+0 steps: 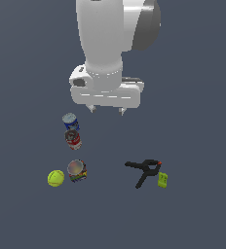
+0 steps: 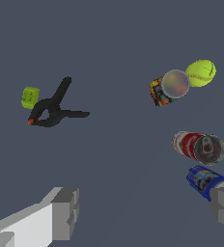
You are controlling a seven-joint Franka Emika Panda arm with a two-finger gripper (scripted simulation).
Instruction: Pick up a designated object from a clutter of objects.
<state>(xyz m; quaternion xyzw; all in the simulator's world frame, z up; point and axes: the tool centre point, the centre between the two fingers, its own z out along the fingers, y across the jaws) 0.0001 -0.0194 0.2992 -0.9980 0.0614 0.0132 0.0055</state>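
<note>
The black spring clamp (image 1: 145, 171) (image 2: 53, 107) lies flat on the dark floor, its thin handles splayed and a small red-orange tip at its jaw end. It sits toward the exterior view's right, touching or nearly touching a lime-green block (image 1: 162, 180) (image 2: 30, 97). My gripper (image 1: 106, 110) (image 2: 145, 210) hangs high above the floor, well away from the clamp, open with nothing between its fingers (image 2: 64, 212).
Toward the exterior view's left stand a blue can (image 1: 70, 120) (image 2: 204, 180), a red can (image 1: 73, 139) (image 2: 199, 146), a multicoloured can (image 1: 77, 170) (image 2: 168, 87) and a yellow-green ball (image 1: 56, 178) (image 2: 200, 73). The arm's white body fills the upper middle.
</note>
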